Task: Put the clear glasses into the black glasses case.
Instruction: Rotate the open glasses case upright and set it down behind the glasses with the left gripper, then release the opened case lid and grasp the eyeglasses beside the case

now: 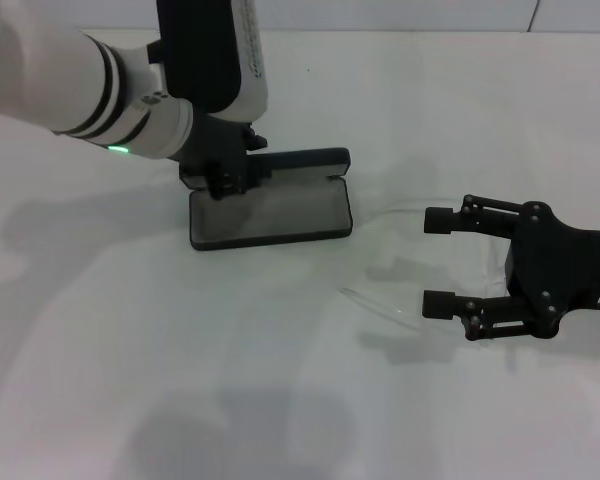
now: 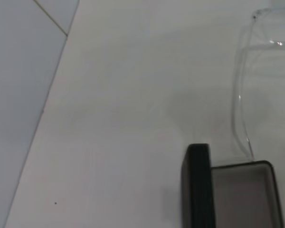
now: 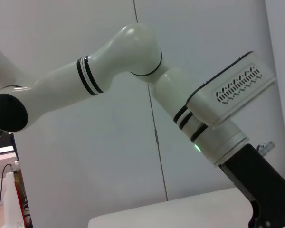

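Where the released right claw [image 1: 438, 261] spreads, the clear glasses [image 1: 400, 260] lie between its fingers (thin, transparent); left claw [image 1: 225, 183], state untellable, sits at the matte black glasses case [image 1: 270, 212].

black glasses case [image 1: 270, 210] with grey lining, colourless clear glasses [image 1: 385, 305], white table [image 1: 180, 380], black right hand [image 1: 438, 262]

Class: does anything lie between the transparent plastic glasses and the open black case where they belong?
Nothing visible does. Bare white table separates the clear plastic glasses from the open black hinged glasses case. The left gripper sits at the case's far-left corner, outside that path.
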Available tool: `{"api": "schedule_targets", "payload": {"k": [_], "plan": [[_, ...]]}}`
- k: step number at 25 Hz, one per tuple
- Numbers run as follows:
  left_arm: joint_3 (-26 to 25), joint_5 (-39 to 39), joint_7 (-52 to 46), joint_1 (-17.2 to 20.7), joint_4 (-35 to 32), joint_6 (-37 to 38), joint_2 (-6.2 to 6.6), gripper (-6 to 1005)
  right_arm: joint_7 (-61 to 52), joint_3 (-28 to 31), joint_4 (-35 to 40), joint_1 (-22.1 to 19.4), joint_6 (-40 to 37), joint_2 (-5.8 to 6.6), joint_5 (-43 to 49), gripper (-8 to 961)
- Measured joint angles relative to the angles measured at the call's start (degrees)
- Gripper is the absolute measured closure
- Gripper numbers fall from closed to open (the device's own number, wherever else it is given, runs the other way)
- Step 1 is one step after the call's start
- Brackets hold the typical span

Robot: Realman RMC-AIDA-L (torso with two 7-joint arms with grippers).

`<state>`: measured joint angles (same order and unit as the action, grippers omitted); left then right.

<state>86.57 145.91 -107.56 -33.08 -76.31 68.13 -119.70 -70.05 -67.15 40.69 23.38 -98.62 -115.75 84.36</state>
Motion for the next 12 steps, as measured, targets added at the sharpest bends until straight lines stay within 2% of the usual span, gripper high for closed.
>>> {"api": "schedule_targets", "payload": {"k": [5,8,12], "plan": [[0.1,-0.3,-0.2,0.1,0.0,-0.1,-0.04,730,0.0,0.0,0.0,0.0,0.0,0.00,0.0,95],[-2.3,-3.9,-0.7,0.9,-1.7,0.1,-0.08,726,0.0,0.1,0.0,0.0,0.0,0.09,-0.2,95],[-10.8,-19.7,2.1,4.1,-4.3,4.0,0.29,724,-1.3,0.7,0.5,-0.3,-0.1,0.44,-0.8,96]]}}
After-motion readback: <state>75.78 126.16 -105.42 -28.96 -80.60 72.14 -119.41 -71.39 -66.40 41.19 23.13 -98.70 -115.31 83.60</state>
